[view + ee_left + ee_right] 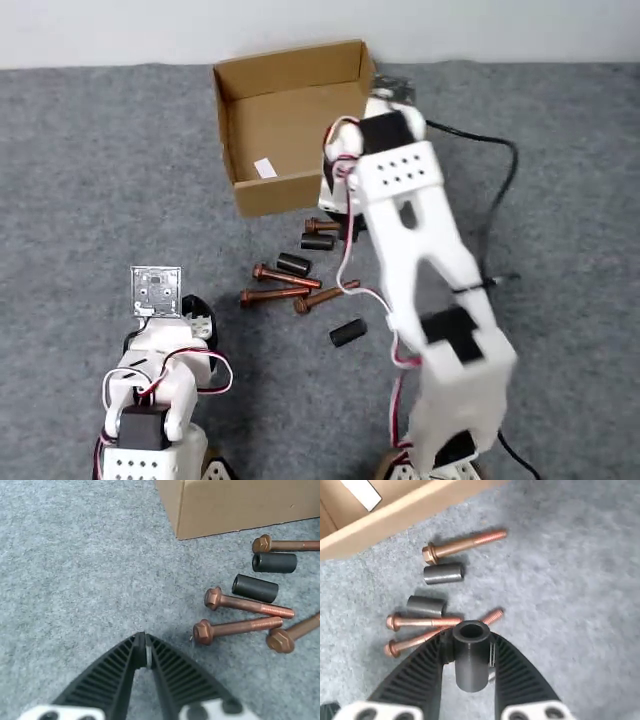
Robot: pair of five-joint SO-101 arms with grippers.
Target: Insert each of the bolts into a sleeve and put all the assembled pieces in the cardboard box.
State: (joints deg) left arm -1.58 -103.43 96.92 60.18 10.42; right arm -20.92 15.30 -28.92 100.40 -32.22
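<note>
Your right fingers point(420, 675) are clamped on a sleeve point(471, 670). They seem to hold it clear of the counter point(100, 180), with the open bore turned up toward the wrist camera. That hold looks meant to leave the hole free for a bolt. Beyond it lie the four bolts point(272, 296), heads mostly toward 9 o'clock, with two loose sleeves point(293, 265) among them. The pile sits at 6 o'clock of the box point(285, 192), near enough for a short carry. Your left fingers point(115, 675) are pressed together with nothing between them, low over the counter at 8 o'clock of the pile and pointing toward the nearest bolt heads. I judge that a good spot for taking a bolt near its head, so the shank stays free to feed into the held sleeve. No bolt sits in a sleeve yet, and the visible box floor shows just a white slip point(265, 168), so the task looks near its start. The next move calls for close alignment of shank and bore, since a tilted bolt could jam or push the sleeve out of its clamp.
</note>
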